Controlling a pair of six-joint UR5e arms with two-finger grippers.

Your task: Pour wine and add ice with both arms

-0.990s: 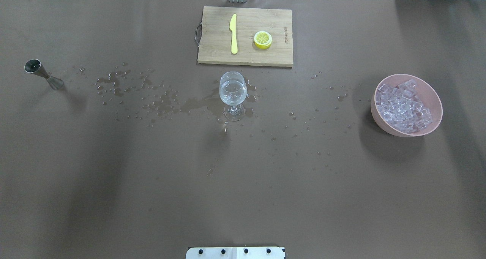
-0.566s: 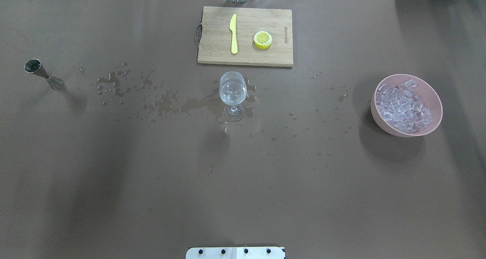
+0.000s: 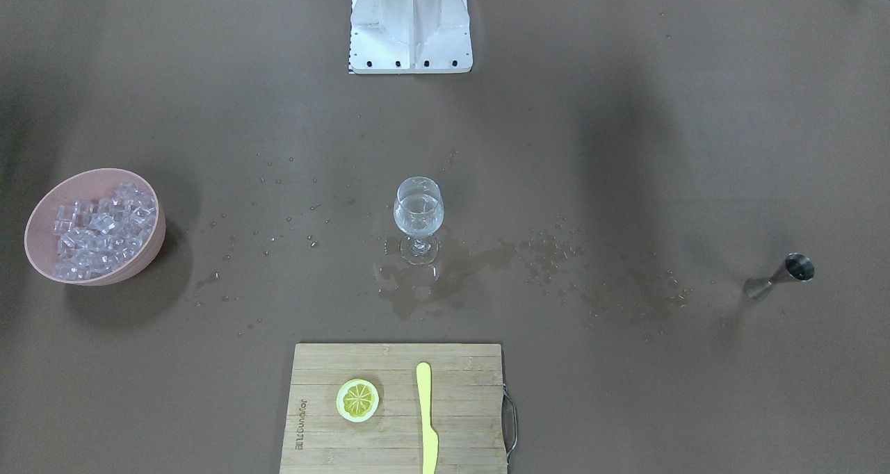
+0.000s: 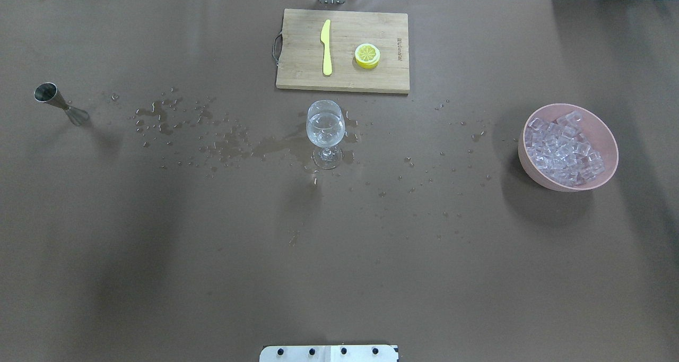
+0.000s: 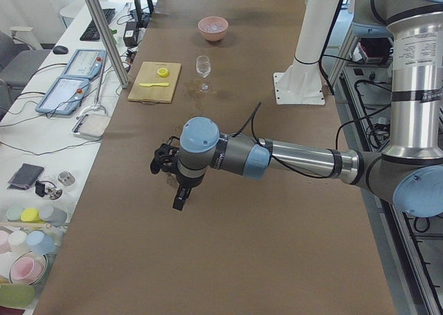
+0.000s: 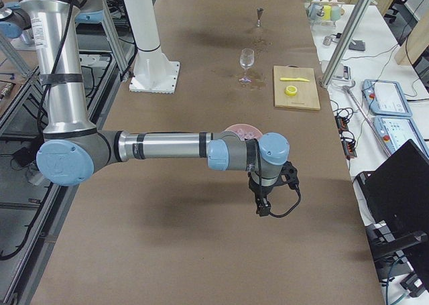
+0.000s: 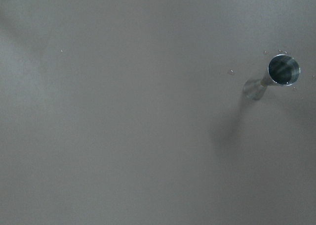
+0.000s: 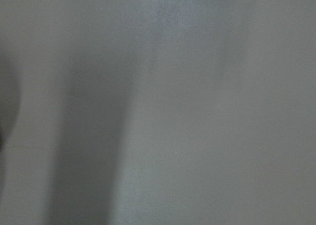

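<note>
A wine glass [image 4: 325, 131] stands mid-table with a little clear wine in its bowl; it also shows in the front view [image 3: 418, 213]. Small clear ice cubes [image 4: 563, 145] fill a pink bowl [image 4: 604, 163] on the right. A steel jigger [image 4: 58, 103] stands at the far left and shows in the left wrist view [image 7: 274, 76]. My left gripper [image 5: 160, 163] shows only in the left side view, above the table near the jigger. My right gripper [image 6: 287, 174] shows only in the right side view, near the ice bowl [image 6: 236, 128]. I cannot tell if either is open or shut.
A wooden cutting board [image 4: 297, 59] with a yellow knife [image 4: 326, 46] and a lemon slice [image 4: 367, 55] lies behind the glass. Spilled drops and a wet patch [image 4: 223, 141] spread left of the glass. The white mounting block [image 3: 410, 26] stands at the near edge.
</note>
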